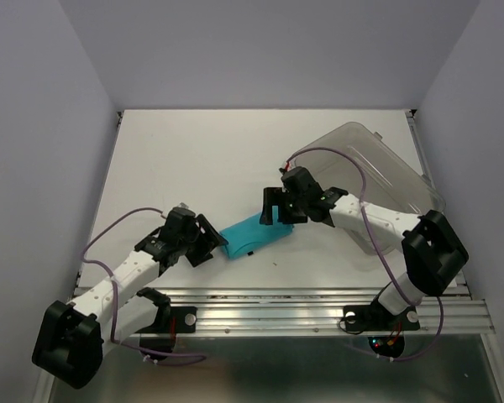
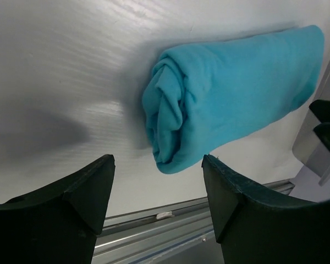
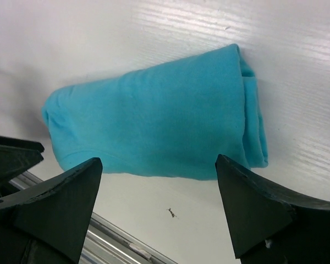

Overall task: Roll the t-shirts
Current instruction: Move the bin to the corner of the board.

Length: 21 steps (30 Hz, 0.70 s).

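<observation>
1. Since the t-shirt (image 1: 254,233) lies rolled at centre frame on the table (image 1: 193,159), with left gripper (image 2: 157,165) and right gripper (image 3: 158,162) both open and empty, grasp it before lifting.
2. Don't snag its spiral end.

Overhead view looks down on the table (image 1: 202,159); both wrist views hug the shirt (image 2: 236,93) from opposite ends.
</observation>
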### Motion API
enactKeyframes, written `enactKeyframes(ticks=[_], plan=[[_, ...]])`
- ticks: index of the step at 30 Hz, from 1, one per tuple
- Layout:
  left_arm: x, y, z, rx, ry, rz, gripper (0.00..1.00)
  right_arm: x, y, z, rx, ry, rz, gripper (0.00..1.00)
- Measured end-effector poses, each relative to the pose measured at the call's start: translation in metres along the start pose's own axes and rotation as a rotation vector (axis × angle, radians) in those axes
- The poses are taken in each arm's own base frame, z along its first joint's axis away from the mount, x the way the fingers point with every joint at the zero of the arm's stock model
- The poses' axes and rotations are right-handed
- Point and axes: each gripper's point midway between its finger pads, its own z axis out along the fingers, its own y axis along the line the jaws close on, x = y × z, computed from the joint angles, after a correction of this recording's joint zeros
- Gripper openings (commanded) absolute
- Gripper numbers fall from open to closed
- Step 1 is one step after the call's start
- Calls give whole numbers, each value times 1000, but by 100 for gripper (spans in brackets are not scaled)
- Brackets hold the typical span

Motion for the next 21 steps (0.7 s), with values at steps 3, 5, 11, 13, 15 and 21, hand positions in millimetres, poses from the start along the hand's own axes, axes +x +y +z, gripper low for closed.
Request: enactKeyframes(ticks=[3,5,11,13,15,21], plan=[[10,7,2,12,27,-42,76,-9,-2,-2,31,-30,-7,91],[13,6,2,36,33,-67,76,-14,-5,-4,50,-46,-11,92],[18,5,8,84,40,-157,80,-18,-10,-4,84,-63,-17,92],[21,7,11,90,47,-181,79,-17,-12,-5,93,-61,-21,92],[24,10,14,89,59,-206,79,-17,-14,-5,98,-58,-22,92],[20,2,21,111,56,-225,76,-18,-16,-7,112,-64,-26,94]])
